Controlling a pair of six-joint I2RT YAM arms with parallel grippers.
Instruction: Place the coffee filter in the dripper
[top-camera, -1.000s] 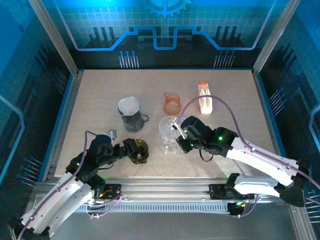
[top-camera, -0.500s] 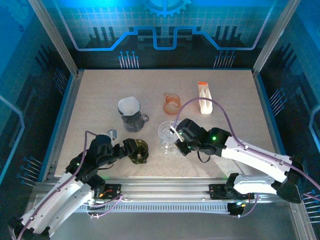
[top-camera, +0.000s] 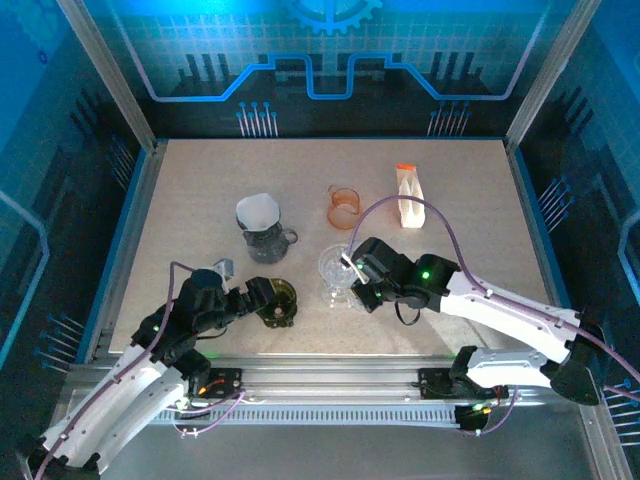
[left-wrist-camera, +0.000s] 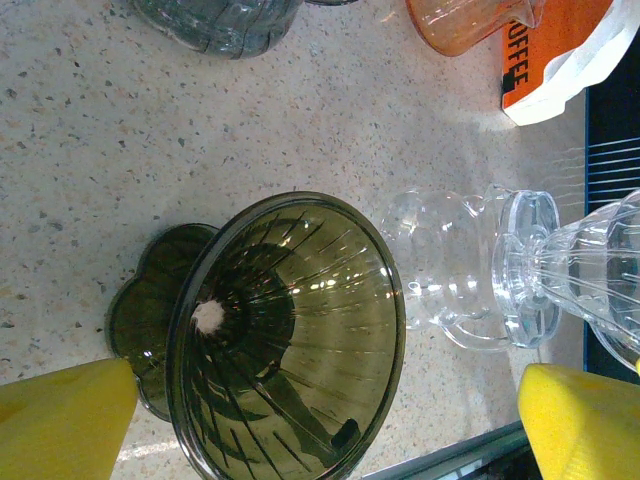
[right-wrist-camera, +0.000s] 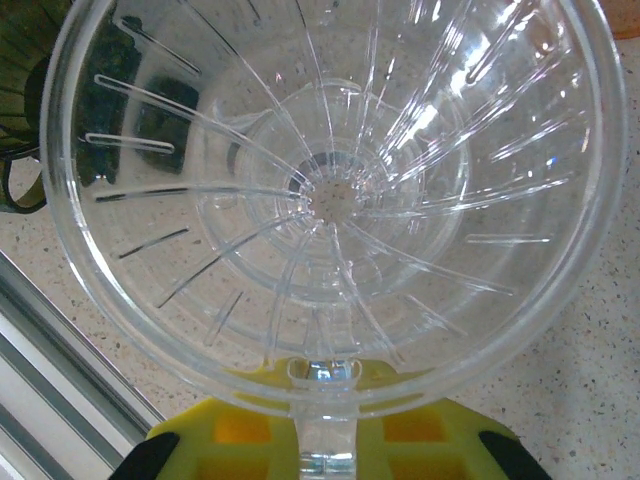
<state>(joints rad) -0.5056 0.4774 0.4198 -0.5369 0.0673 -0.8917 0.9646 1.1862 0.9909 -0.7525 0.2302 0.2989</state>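
Note:
The white coffee filter (top-camera: 259, 211) sits in a grey dripper (top-camera: 266, 242) at the back left. A dark green dripper (left-wrist-camera: 290, 330) stands upright on the table, close to my left gripper (left-wrist-camera: 320, 430), which is open with one yellow finger on each side of it. In the top view this green dripper (top-camera: 276, 303) lies just ahead of the left gripper (top-camera: 256, 297). My right gripper (right-wrist-camera: 325, 445) is shut on the handle of a clear dripper (right-wrist-camera: 330, 190). Seen from above, the clear dripper (top-camera: 336, 266) is at the table's middle, beside the right gripper (top-camera: 353, 274).
An orange dripper (top-camera: 343, 206) and a white and orange coffee bag (top-camera: 408, 196) stand at the back right. The table's metal front rail (top-camera: 330, 376) runs close below both grippers. In the left wrist view the clear dripper (left-wrist-camera: 585, 270) lies to the right of the green one.
My right gripper has shifted slightly down with the clear dripper in it. The left arm and the green dripper have not moved.

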